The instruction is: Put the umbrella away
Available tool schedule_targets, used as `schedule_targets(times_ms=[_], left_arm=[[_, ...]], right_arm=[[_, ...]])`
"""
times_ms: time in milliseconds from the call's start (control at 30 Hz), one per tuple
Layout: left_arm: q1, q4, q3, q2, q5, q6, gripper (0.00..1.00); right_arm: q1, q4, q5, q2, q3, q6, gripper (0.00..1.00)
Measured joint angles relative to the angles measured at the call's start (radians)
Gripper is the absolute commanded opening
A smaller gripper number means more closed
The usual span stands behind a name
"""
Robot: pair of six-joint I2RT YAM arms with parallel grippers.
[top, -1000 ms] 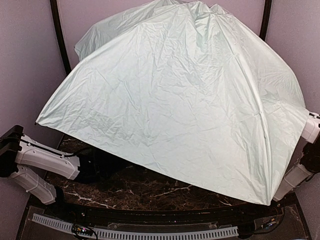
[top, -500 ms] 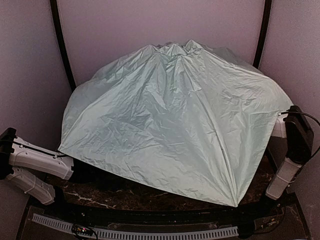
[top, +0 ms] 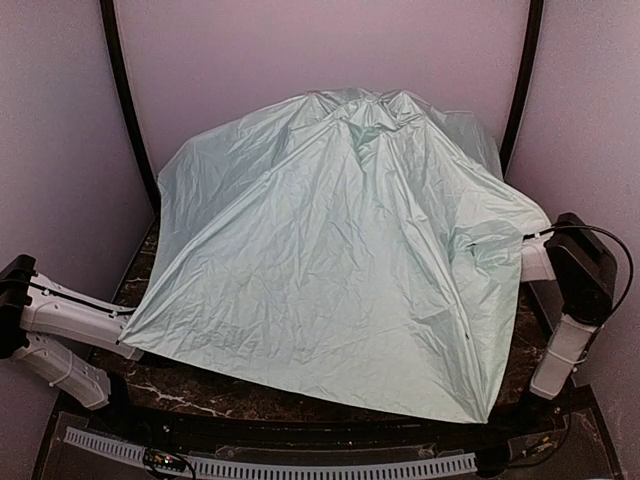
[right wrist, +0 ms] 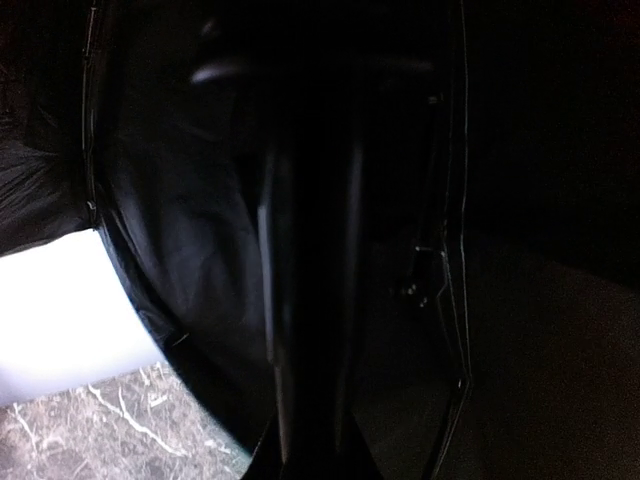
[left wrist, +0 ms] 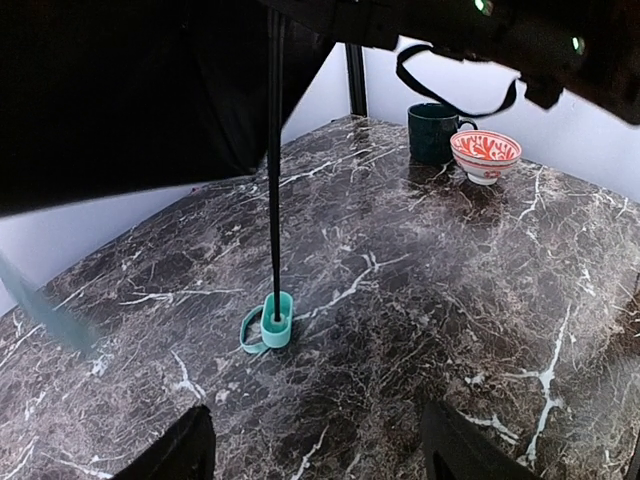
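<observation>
The umbrella (top: 330, 270) stands half collapsed, and its pale mint canopy drapes over most of the table. Under it, the thin black shaft (left wrist: 274, 170) rises upright from the mint handle (left wrist: 276, 320), which rests with its strap on the marble. My left gripper (left wrist: 320, 450) is low and open, a short way in front of the handle, with nothing between its fingers. My right arm (top: 575, 290) reaches under the canopy from the right. In its dark wrist view the right gripper (right wrist: 312, 250) is shut, pressed in among the black lining and ribs.
A dark green mug (left wrist: 435, 132) and a red-and-white patterned bowl (left wrist: 486, 156) stand at the far corner of the marble table (left wrist: 480, 300). Pale walls close in the back and sides. A black strap loop (left wrist: 450, 95) hangs from above.
The canopy has sunk and folded inward, from a wide taut dome to a slack, lower, narrower tent. The right arm has swung in and shows more. The left arm has barely moved.
</observation>
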Motion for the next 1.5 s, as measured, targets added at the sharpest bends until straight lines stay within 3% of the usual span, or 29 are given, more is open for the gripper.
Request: schedule_targets(times_ms=[200,333,500,667,867,1067,1267,1367,1433,1500], left_arm=[[0.000,-0.016,0.001,0.000,0.003,0.008,0.77],[0.000,-0.021,0.001,-0.011,0.004,0.036,0.86],[0.000,-0.030,0.024,-0.014,0.053,0.056,0.89],[0.000,-0.024,0.099,-0.014,0.192,0.058,0.89],[0.000,0.046,0.126,-0.014,0.284,0.045,0.88],[0.000,0.081,0.135,0.013,0.270,0.043,0.71],[0.000,0.099,0.151,0.057,0.274,0.029,0.02],[-0.003,0.102,0.160,0.063,0.280,-0.032,0.00],[0.006,0.114,0.166,0.063,0.291,-0.057,0.00],[0.004,0.119,0.167,0.064,0.283,-0.075,0.00]], right_arm=[[-0.004,-0.323,-0.024,-0.073,0.105,-0.004,0.00],[-0.021,-0.608,-0.153,-0.150,0.171,-0.008,0.00],[-0.029,-0.861,-0.370,-0.232,0.230,-0.003,0.00],[-0.029,-0.848,-0.523,-0.297,0.232,0.097,0.00],[-0.029,-0.660,-0.601,-0.300,0.232,0.320,0.00],[-0.026,-0.519,-0.673,-0.285,0.237,0.473,0.00],[-0.018,-0.479,-0.713,-0.270,0.254,0.539,0.00],[-0.019,-0.470,-0.723,-0.268,0.264,0.535,0.00],[-0.017,-0.463,-0.709,-0.268,0.276,0.510,0.12],[-0.016,-0.483,-0.677,-0.272,0.280,0.506,0.31]])
